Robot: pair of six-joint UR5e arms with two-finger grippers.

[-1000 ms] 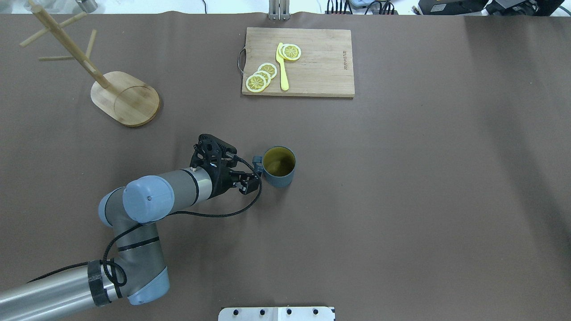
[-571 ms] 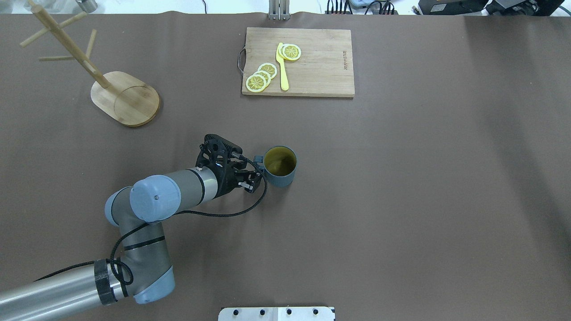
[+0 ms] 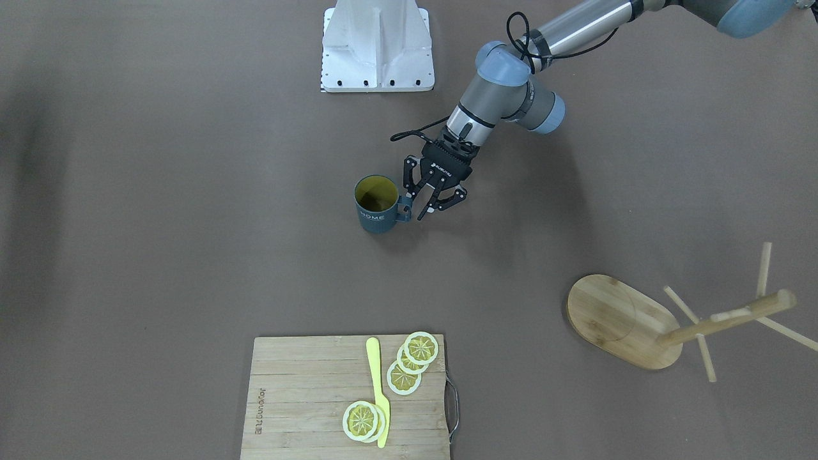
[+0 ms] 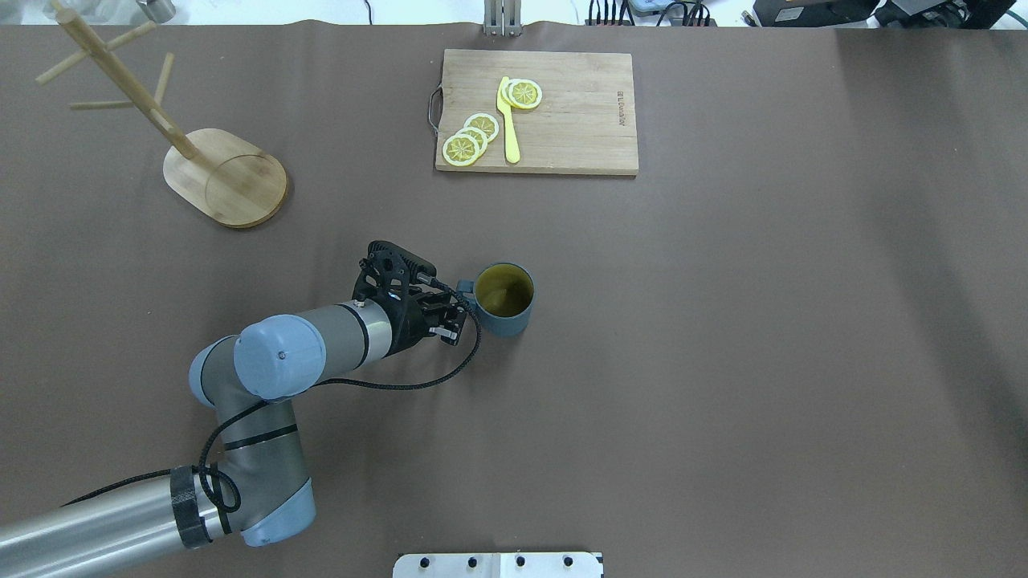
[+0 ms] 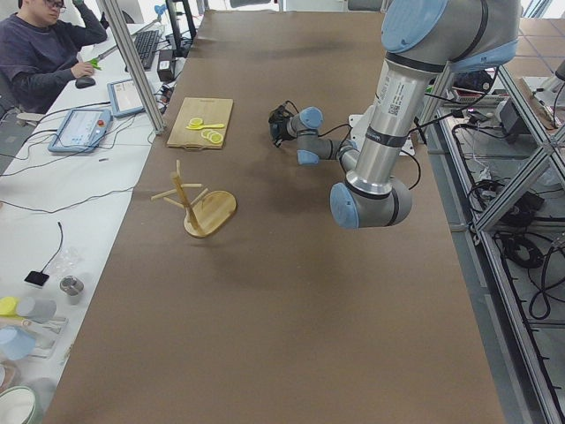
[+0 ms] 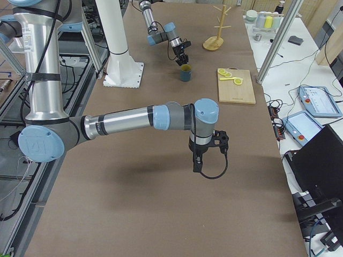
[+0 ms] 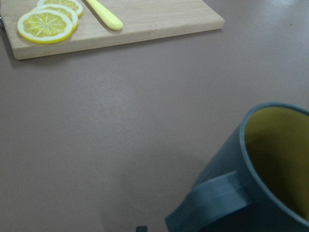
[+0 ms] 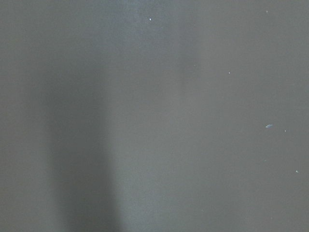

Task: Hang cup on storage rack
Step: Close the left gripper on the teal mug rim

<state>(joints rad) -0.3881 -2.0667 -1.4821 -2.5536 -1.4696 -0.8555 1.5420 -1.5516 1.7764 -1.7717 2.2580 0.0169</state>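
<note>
At the centre of the front-facing view the cup [image 3: 377,216] stands upright on the brown table [image 3: 160,255], mouth up, showing white "HOME" lettering on its dark teal side. The black body of the left gripper [image 3: 439,207] carries a small white logo, too small to read. An engraved mark runs along one short edge of the cutting board [image 4: 570,120], also too small to read.

The left gripper's jaws are apart. It sits low beside the cup, on the side of the handle [image 3: 404,208]. The handle lies just beside the finger nearest the cup. Whether they touch cannot be told. In the left wrist view the handle and rim fill the lower right.

Compared with a second ago in the overhead view, the left arm has shifted slightly toward the cup. The cup has stayed where it was.

Toward the upper left of the overhead view the storage rack [image 4: 233,185] stands well apart from the cup. Lemon slices [image 4: 470,138] and a yellow knife [image 4: 509,132] lie on the board.

The right gripper [image 6: 197,167] hangs above bare table. Whether its jaws are apart or together cannot be told.
</note>
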